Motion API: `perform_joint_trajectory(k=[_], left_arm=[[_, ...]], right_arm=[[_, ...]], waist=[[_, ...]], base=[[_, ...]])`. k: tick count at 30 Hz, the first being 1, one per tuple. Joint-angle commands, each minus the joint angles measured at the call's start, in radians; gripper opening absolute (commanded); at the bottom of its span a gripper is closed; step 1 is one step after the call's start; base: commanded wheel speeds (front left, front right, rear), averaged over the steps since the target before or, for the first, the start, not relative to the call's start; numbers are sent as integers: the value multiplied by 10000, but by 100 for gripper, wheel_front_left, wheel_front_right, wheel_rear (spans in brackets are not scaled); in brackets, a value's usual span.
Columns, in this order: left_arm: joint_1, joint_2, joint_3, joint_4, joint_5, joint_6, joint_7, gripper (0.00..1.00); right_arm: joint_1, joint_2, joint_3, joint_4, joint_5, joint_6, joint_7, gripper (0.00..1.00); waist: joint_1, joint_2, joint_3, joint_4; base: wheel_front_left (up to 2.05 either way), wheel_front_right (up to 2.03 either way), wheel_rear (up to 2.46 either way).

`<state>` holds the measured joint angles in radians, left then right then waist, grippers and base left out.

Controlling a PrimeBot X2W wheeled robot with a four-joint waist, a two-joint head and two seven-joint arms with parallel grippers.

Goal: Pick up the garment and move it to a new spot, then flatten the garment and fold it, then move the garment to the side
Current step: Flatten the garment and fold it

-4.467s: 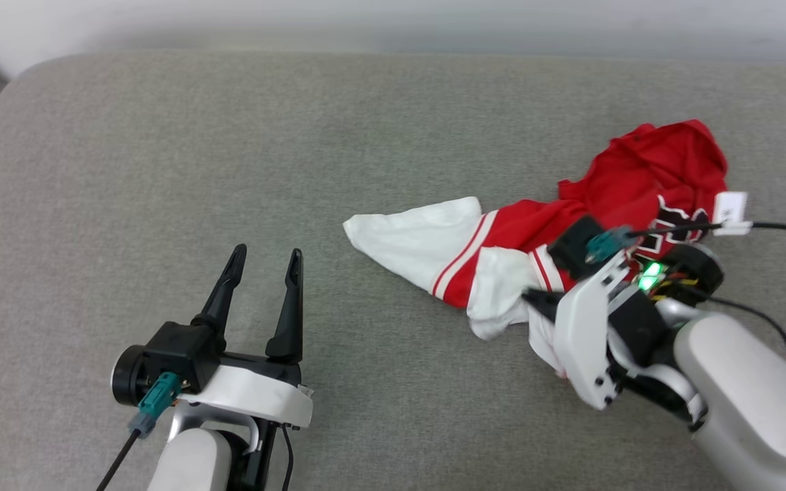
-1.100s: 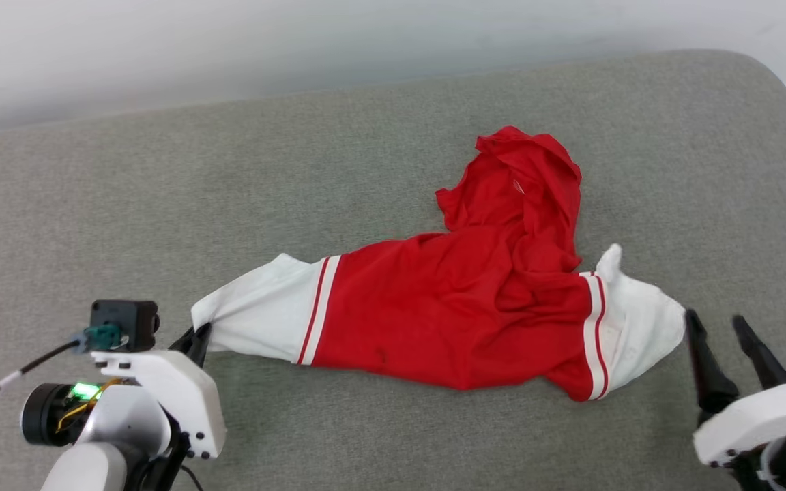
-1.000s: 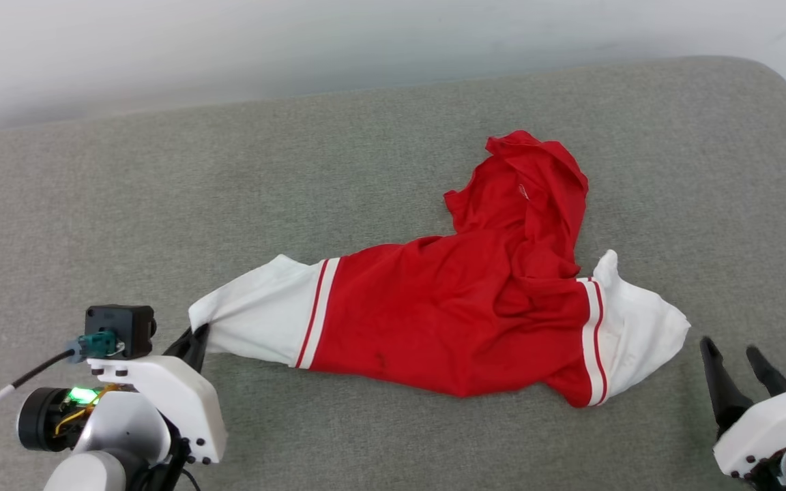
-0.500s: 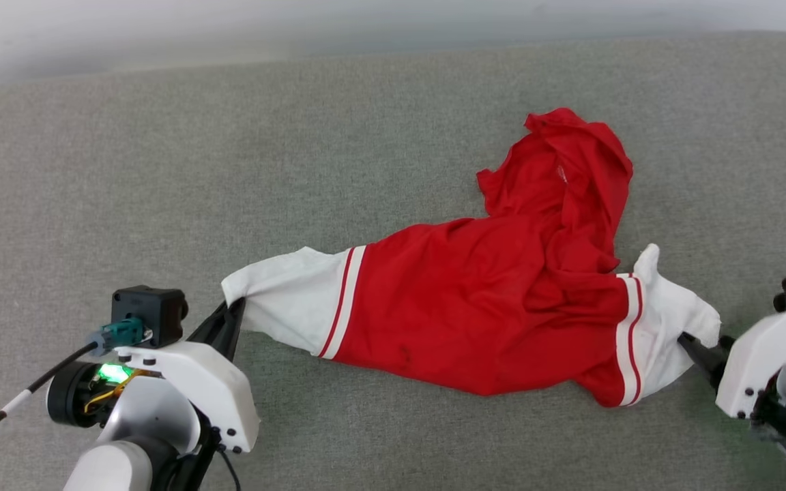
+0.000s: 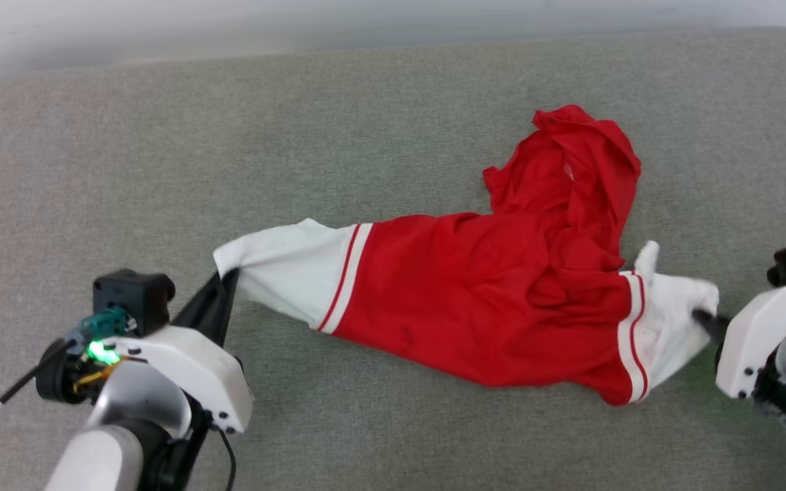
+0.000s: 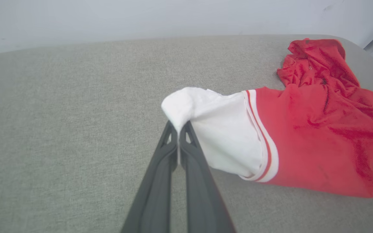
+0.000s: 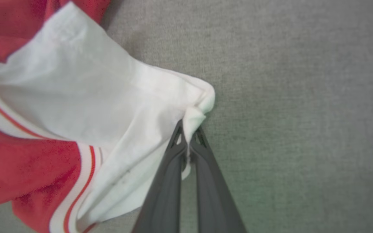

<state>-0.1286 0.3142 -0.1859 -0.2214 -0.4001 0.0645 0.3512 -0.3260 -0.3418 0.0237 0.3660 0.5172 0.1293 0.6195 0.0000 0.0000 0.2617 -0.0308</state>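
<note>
Fingers first, from the head view: the left fingers are pressed together on the tip of one white sleeve of the garment. The right fingers pinch the end of the other sleeve, and little of them shows past their pale housing. The garment lies stretched between the two pairs of fingers on the grey surface, red body in the middle. A crumpled red bunch lies beyond that span, nearer the right fingers than the left. Red-and-white stripes mark each sleeve seam.

From the left wrist view, the left fingers are closed tight side by side, and the sleeve tip folds over their ends, caught between them. The garment trails off to the right of the fingers, rumpled at its far end.

From the right wrist view, the right fingers are likewise shut narrow, with a fold of white cloth nipped between their tips. The garment fans out left of and beyond the fingers, through the striped trim to red cloth. Grey surface lies to their right.
</note>
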Motion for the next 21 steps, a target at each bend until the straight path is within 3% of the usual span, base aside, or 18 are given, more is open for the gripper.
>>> perform_joint_trajectory(k=[1, 10, 21], left_arm=[[-356, 112, 134, -122, 110, -16, -189, 0], [-2390, 311, 580, -54, -153, -376, -606, 0], [-7243, 258, 461, 2389, -120, -1006, -928, 0]], right_arm=[[-266, -178, -80, -443, -202, 12, -330, 0], [-1736, -172, -568, -1778, -764, 12, -1357, 0], [-5483, -333, -504, -1048, -1230, 12, -2155, 0]], waist=[[0, 0, -85, -113], [0, 0, -349, -450], [0, 0, 356, -541]], base=[[0, 0, 0], [0, 0, 0], [0, 0, 0]])
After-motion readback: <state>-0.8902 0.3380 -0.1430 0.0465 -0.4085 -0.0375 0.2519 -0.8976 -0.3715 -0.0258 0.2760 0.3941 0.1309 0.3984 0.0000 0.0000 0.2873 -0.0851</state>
